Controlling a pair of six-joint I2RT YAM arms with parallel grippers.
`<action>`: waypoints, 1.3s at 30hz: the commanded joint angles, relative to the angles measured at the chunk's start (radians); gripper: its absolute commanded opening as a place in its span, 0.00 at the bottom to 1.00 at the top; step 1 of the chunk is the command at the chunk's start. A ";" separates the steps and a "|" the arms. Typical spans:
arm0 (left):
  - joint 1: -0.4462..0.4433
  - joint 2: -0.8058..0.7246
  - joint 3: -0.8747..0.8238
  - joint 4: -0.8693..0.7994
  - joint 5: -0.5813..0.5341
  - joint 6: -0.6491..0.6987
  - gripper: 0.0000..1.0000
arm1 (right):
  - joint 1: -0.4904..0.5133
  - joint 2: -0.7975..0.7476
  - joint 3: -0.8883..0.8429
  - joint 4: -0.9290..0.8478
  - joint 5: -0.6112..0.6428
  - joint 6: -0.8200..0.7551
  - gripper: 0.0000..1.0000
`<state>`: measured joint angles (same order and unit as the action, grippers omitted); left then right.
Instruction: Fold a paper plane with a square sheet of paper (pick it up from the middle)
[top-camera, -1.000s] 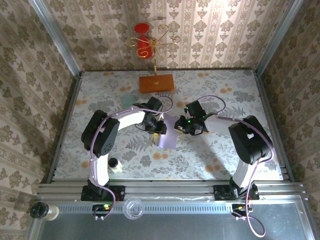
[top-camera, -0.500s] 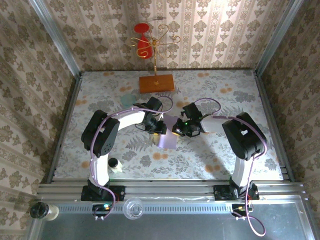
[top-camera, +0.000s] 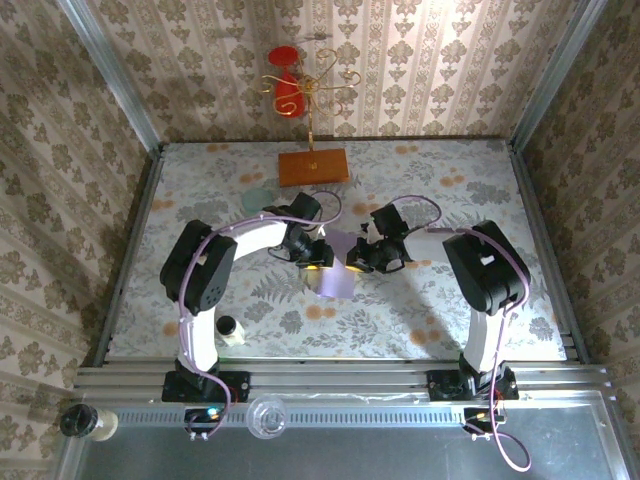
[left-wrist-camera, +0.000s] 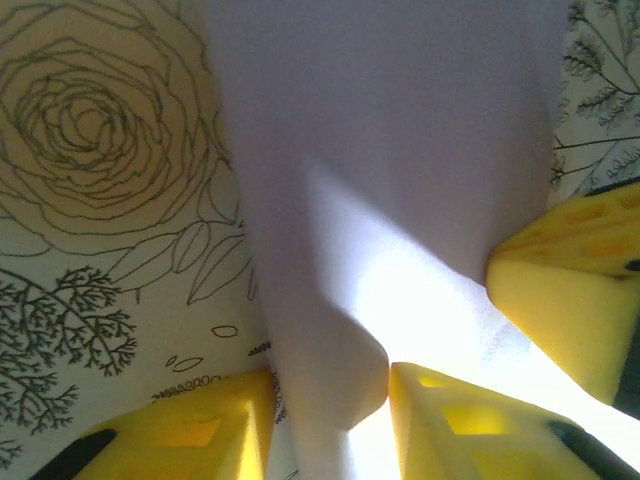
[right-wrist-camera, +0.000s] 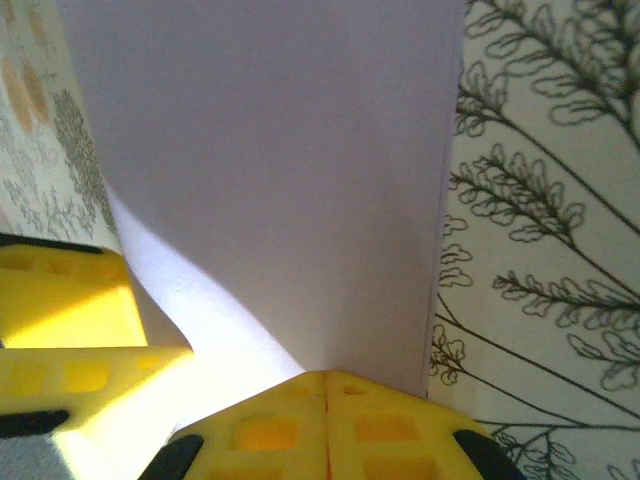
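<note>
Booth with damask wallpaper on the walls, and a desk (top-camera: 450, 300) under a floral cover. Orange-brown wooden board (top-camera: 313, 166) at far centre, teal cup (top-camera: 258, 197) just left of it, both well clear of the work. The square sheet of paper (top-camera: 335, 275) lies mid-desk between the two arms, pale lilac, already narrower than square from above, so probably partly folded.

Left gripper (top-camera: 318, 258) sits on the sheet's left side. In the left wrist view its yellow fingers (left-wrist-camera: 200, 430) stand apart with a raised ridge of the sheet (left-wrist-camera: 400, 150) running up between them. Cannot tell whether it is pinching the ridge or just straddling it. It looks placed to shape or steady the hump for a crease.

Right gripper (top-camera: 357, 262) faces it from the right, close in. In the right wrist view its fingertips (right-wrist-camera: 260, 430) are clenched together, with the sheet (right-wrist-camera: 270, 180) running straight into the closed tips, so it is judged to be pressing on the paper, not grasping it. That likely keeps the sheet taut and down on the desk.

Step in hand, as a guess: forming a lengthwise fold, early to middle of the job. No dart shape yet.

Risk: thin paper slipping or creasing crooked.
</note>
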<state>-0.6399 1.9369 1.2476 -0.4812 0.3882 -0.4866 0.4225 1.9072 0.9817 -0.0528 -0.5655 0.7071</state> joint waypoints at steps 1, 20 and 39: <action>0.017 -0.100 -0.025 0.053 -0.078 -0.051 0.44 | -0.005 0.098 0.003 -0.205 0.085 -0.118 0.08; -0.005 -0.062 -0.029 0.207 0.151 -0.208 0.16 | -0.005 0.148 0.094 -0.315 0.108 -0.217 0.08; -0.017 0.030 -0.006 0.081 0.135 -0.150 0.06 | -0.005 0.175 0.103 -0.369 0.152 -0.209 0.07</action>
<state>-0.6643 1.9507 1.2175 -0.3557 0.5236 -0.6693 0.4191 1.9800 1.1313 -0.2665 -0.5922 0.5148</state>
